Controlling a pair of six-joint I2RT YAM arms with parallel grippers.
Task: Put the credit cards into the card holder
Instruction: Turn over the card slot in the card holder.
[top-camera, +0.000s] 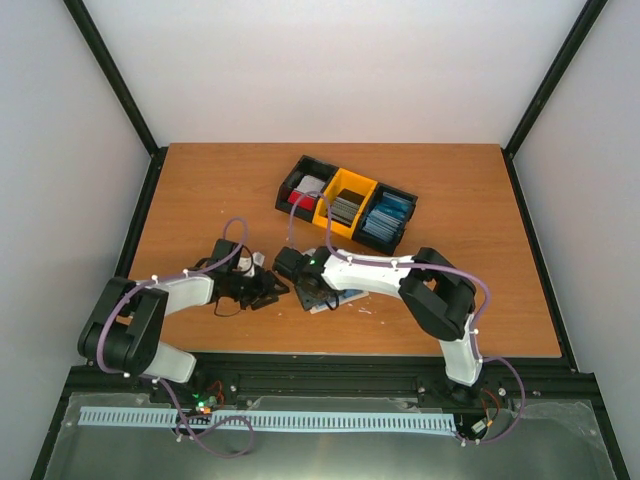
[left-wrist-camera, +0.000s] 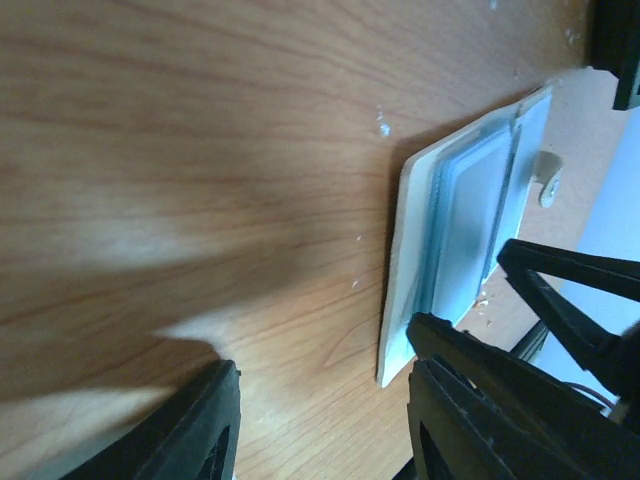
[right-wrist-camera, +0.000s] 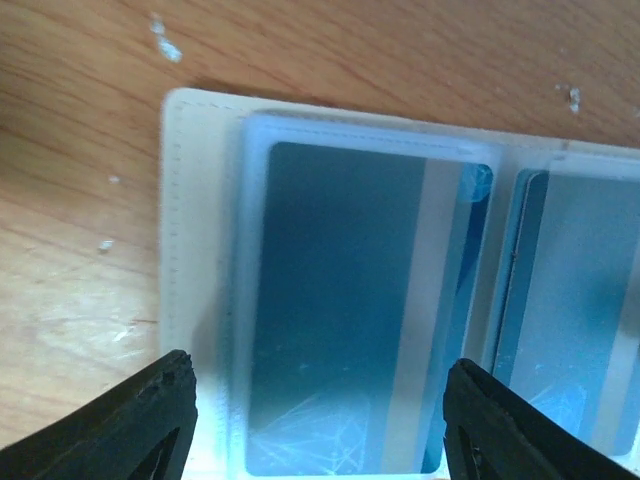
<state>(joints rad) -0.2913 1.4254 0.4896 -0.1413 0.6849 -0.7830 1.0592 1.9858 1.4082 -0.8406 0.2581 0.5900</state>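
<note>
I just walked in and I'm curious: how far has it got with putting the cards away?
Done: two blue cards sit in the open holder's clear pockets. In hand: nothing; the left pincer and right pincer are open and empty at the holder. Left: stacks wait in the tray.
</note>
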